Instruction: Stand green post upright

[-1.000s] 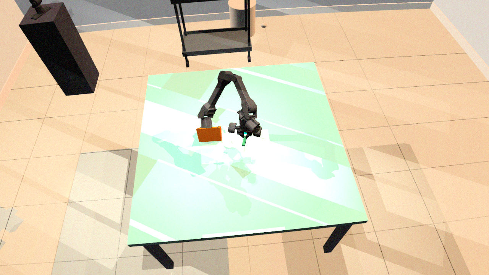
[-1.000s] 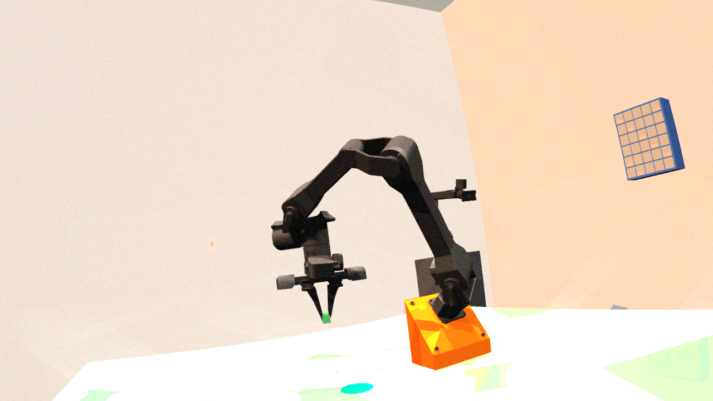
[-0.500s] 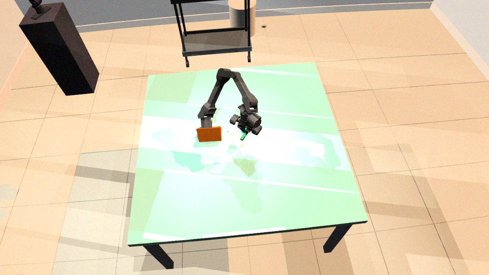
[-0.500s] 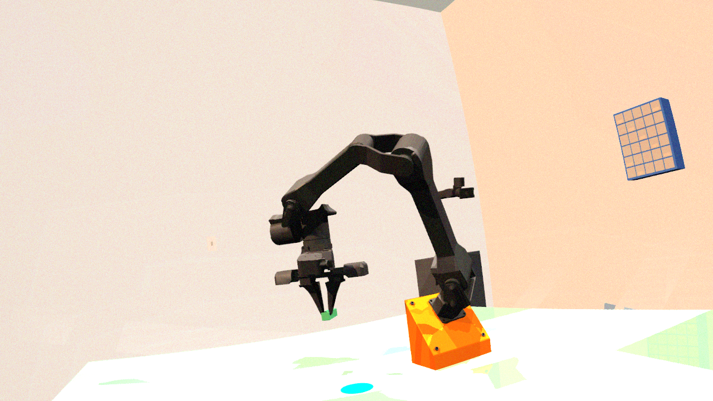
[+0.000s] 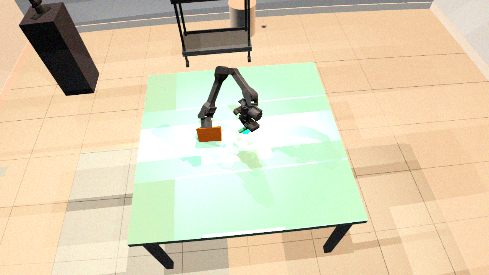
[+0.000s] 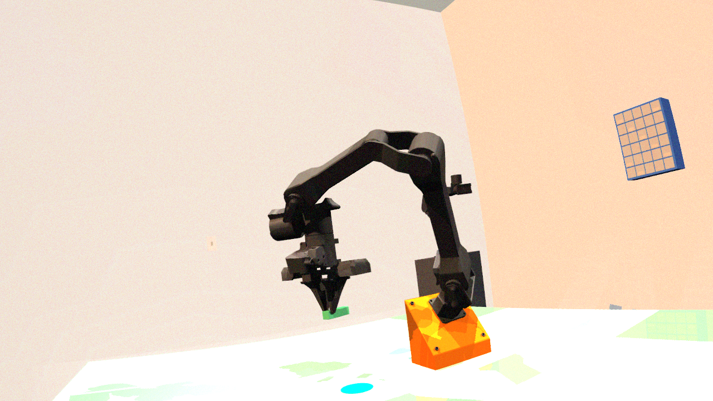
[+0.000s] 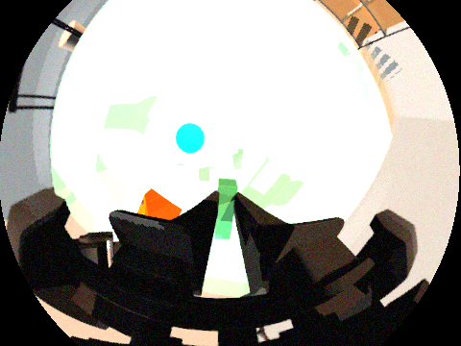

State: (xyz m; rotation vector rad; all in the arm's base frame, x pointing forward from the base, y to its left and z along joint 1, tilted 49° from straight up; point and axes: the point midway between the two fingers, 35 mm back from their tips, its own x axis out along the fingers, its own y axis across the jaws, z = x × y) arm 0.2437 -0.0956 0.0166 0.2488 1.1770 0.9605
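My gripper point(image 5: 246, 129) point(image 6: 330, 305) point(image 7: 226, 195) is shut on the green post point(image 5: 242, 130) point(image 6: 336, 312) point(image 7: 226, 208) and holds it in the air above the table point(image 5: 239, 191). The post lies roughly level between the fingertips and sticks out to one side. The cyan circle point(image 6: 356, 387) point(image 7: 190, 137) is a flat disc on the table top, below and ahead of the gripper. In the overhead view a sliver of the cyan circle point(image 5: 246, 132) shows just beside the gripper, mostly hidden by it.
The arm's orange base block point(image 5: 208, 133) point(image 6: 443, 331) point(image 7: 157, 206) stands on the table close to the left of the gripper. A black cart point(image 5: 215, 30) and a dark cabinet point(image 5: 58, 51) stand on the floor beyond the table.
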